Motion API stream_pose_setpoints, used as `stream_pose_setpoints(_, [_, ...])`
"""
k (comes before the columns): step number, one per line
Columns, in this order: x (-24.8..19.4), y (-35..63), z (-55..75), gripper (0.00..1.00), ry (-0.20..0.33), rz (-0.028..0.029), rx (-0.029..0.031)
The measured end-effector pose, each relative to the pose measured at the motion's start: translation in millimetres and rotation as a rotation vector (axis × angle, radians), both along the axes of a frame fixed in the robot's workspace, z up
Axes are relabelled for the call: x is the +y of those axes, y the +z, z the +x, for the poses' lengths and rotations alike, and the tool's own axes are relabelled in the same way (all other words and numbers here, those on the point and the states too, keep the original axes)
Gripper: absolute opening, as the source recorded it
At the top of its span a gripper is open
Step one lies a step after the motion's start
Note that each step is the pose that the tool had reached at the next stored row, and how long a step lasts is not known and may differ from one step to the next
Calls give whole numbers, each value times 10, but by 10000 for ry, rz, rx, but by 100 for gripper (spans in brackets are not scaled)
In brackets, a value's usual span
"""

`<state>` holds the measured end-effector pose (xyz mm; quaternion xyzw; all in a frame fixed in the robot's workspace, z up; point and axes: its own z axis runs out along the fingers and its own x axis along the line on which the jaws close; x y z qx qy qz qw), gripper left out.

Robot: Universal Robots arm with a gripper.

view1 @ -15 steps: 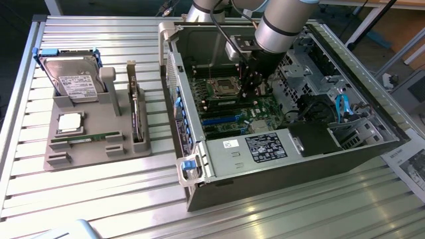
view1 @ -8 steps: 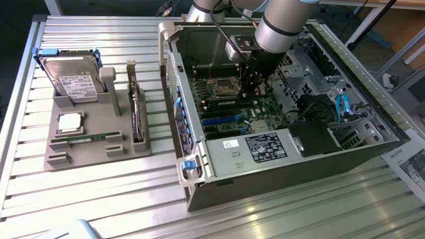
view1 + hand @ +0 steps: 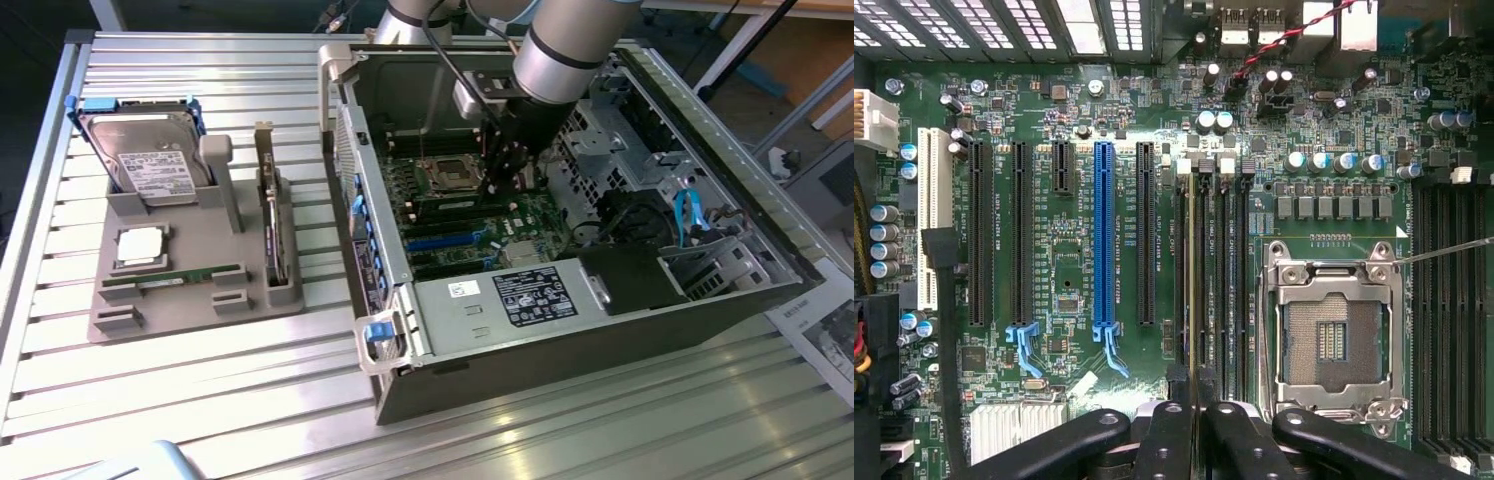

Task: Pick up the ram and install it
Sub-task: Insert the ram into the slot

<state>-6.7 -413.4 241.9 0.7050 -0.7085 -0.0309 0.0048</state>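
Ram (image 3: pixel 1194 270) stands on edge, seen as thin green-gold line, pinched between jaws, lined up among black memory slots (image 3: pixel 1226 280) just beside CPU socket (image 3: pixel 1332 340). Seating depth cannot be told. Nearby, second ram (image 3: pixel 174 276), long, thin, green, stands on edge in grey holder (image 3: pixel 200 235) at exterior view's left.

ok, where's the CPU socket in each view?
Exterior view: CPU socket on the motherboard inside the open case, just to the exterior view's left of the gripper.
Wrist view: CPU socket, silver-framed, beside the memory slots where the gripper holds the ram edge-on.
Shared landmark: the blue expansion slot.
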Motion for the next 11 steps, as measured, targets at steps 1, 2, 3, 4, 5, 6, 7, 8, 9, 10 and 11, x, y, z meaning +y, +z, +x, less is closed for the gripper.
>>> stream_pose_setpoints(1, [0,0,0,12,0,1,0])
stream_pose_setpoints(2, [-3,1,-1,12,1,0,1])
stream_pose_setpoints(3, [-7,1,-1,12,4,-1,1])
stream_pose_setpoints(4, [-14,1,0,12,11,1,1])
stream_pose_setpoints(5, [-24,1,0,12,23,1,1])
stream_pose_setpoints(6, [-28,1,-1,12,26,-1,1])
stream_pose_setpoints(7, [-27,1,-1,12,28,1,1])
stream_pose_setpoints(8, [-28,1,0,12,34,1,1])
stream_pose_setpoints(9, [-28,1,0,12,48,1,1])
stream_pose_setpoints(10, [-28,1,0,12,67,1,0])
stream_pose_setpoints(11, [-28,1,0,12,92,0,1])
